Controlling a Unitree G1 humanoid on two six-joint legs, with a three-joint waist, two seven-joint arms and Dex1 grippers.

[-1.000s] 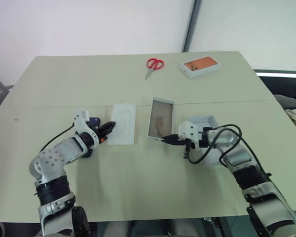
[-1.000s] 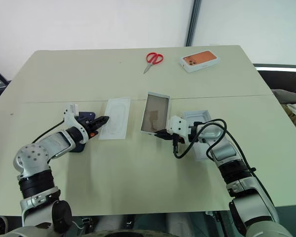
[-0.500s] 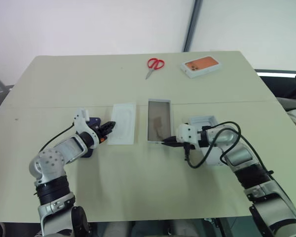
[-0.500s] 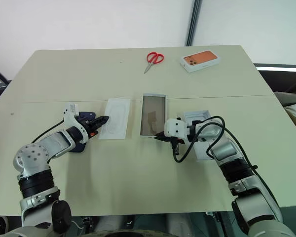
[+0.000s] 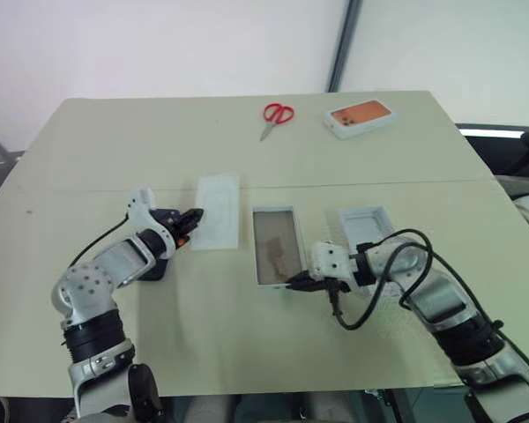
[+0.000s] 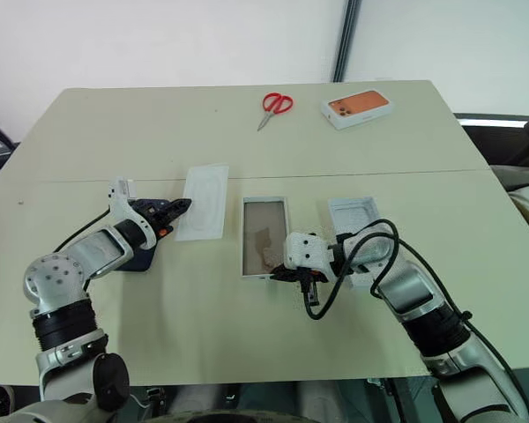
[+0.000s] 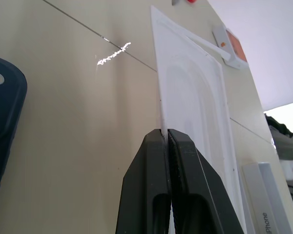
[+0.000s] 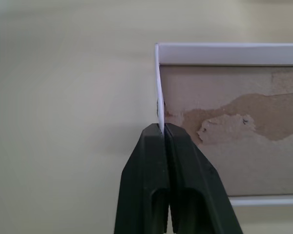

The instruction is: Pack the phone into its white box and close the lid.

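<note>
The white box (image 5: 274, 245), a shallow tray with a brownish floor, lies flat mid-table. My right gripper (image 8: 161, 127) is shut on the tray's thin wall at its near right corner (image 5: 295, 282). The lid (image 5: 362, 226) rests just to the tray's right, behind my right forearm. My left gripper (image 7: 166, 132) is shut on the edge of a flat white insert (image 5: 220, 211) left of the tray. The dark navy phone (image 7: 2, 126) lies on the table beside that hand, partly hidden under my left wrist (image 6: 143, 258).
Red-handled scissors (image 5: 276, 115) and a white box printed with an orange phone (image 5: 360, 118) sit at the table's far side. A seam (image 5: 406, 182) crosses the table (image 5: 247, 344) behind the tray.
My right gripper has dragged the white box toward the near edge and slightly left, setting it down flat and away from the lid. The left gripper keeps its pinch on the insert.
</note>
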